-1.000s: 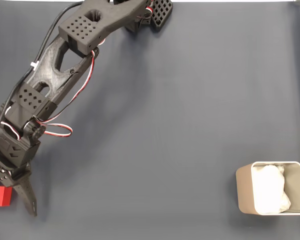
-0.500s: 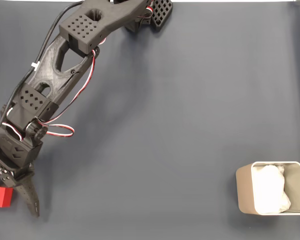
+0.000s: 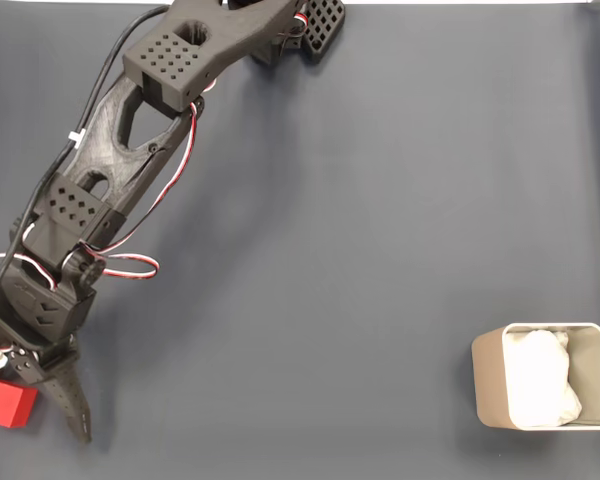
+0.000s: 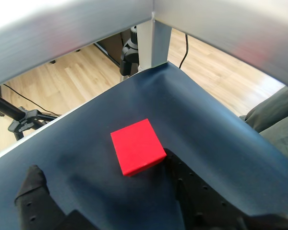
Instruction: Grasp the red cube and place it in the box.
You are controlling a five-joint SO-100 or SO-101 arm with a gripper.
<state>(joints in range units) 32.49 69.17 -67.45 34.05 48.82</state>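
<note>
Red cube (image 4: 137, 146) between spread tool (image 4: 105, 179) fingers, touching right one

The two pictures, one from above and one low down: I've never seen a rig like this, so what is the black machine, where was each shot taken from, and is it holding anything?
The black machine is a small robot arm with a two-fingered claw at its end. The fixed view looks straight down on a dark blue mat. The wrist view comes from a camera riding on the arm, looking past the claw's fingers to the mat's corner and a wooden floor beyond.

On the mat lie a red cube at the lower left of the fixed view, and a beige box with white lining at the lower right.

Nothing is held yet. In the wrist view the claw is open, the cube lying flat between the fingers, close against one.
</note>
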